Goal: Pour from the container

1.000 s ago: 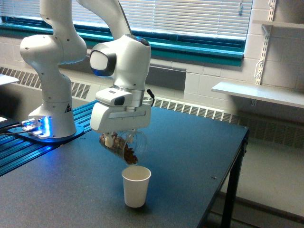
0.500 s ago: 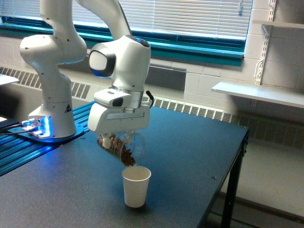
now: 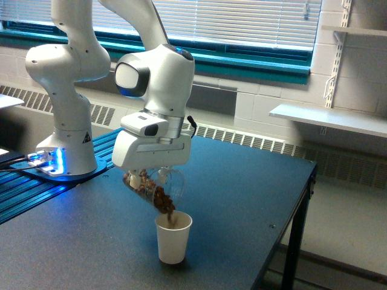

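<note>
Overhead, the gripper (image 3: 149, 175) was clamped on the container (image 3: 154, 188), a clear cup tipped steeply with its mouth down toward the exterior view's right. Brown bits (image 3: 167, 208) spilled from its lip into the white paper cup (image 3: 173, 238), which stood upright on the dark table (image 3: 242, 193) directly below.

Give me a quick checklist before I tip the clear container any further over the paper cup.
1. Hand shut on the clear container: ok, it is held tilted under the hand.
2. Container mouth over the white paper cup: ok, the mouth sits just above the rim.
3. Brown bits going into the cup: ok, they reach from the mouth to the opening.
4. Spill on the table around the cup: ok, none seen.
5. Cup upright: ok.
6. Fill level inside the cup: cannot tell, the wall hides it.
</note>
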`<action>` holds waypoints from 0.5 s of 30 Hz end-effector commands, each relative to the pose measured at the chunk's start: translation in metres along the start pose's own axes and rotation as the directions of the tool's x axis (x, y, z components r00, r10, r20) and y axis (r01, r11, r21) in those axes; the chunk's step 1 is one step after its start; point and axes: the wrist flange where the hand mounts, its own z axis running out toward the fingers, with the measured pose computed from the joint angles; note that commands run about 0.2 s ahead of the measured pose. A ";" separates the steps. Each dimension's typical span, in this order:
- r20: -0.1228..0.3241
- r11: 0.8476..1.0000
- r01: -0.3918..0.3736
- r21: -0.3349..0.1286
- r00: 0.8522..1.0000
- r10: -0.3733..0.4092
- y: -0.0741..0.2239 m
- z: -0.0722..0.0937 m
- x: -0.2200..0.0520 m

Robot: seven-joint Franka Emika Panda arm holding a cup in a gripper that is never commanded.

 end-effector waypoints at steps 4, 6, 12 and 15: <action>-0.002 1.000 0.016 -0.010 1.000 -0.016 -0.004 -0.003 0.006; -0.002 1.000 0.017 -0.014 1.000 -0.017 -0.004 -0.003 0.007; -0.001 1.000 0.020 -0.022 1.000 -0.020 -0.006 -0.004 0.008; 0.001 0.999 0.023 -0.022 1.000 -0.023 -0.007 -0.004 0.009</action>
